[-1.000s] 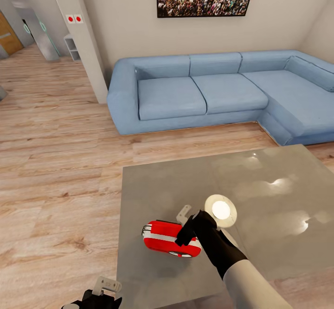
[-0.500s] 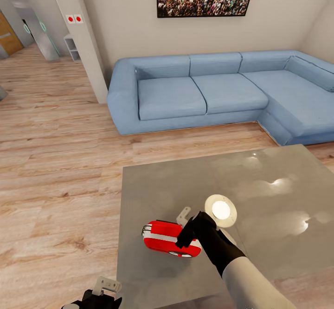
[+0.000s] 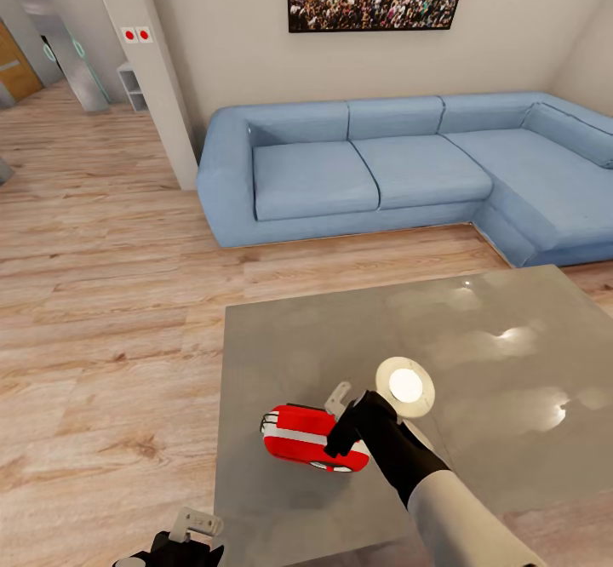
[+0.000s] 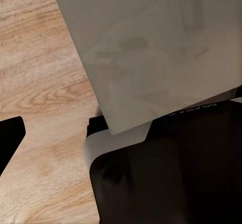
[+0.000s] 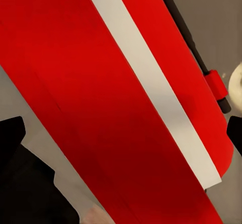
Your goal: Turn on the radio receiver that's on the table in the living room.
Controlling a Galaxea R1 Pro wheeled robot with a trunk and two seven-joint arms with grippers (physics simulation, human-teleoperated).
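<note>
The right tool (image 3: 340, 420) rests against the radio receiver (image 3: 300, 437) on the grey tabletop (image 3: 477, 337), fingers spread wide. I cannot tell the left tool's (image 3: 183, 537) spread.

The radio receiver (image 3: 313, 439) lies flat on the grey glossy surface (image 3: 477, 337), close to its near-left corner, glossy red with a white band running lengthwise. Its thin dark handle faces the far edge; a round dial peeks out on its near side. Up close, red shell and white stripe (image 5: 151, 82).
</note>
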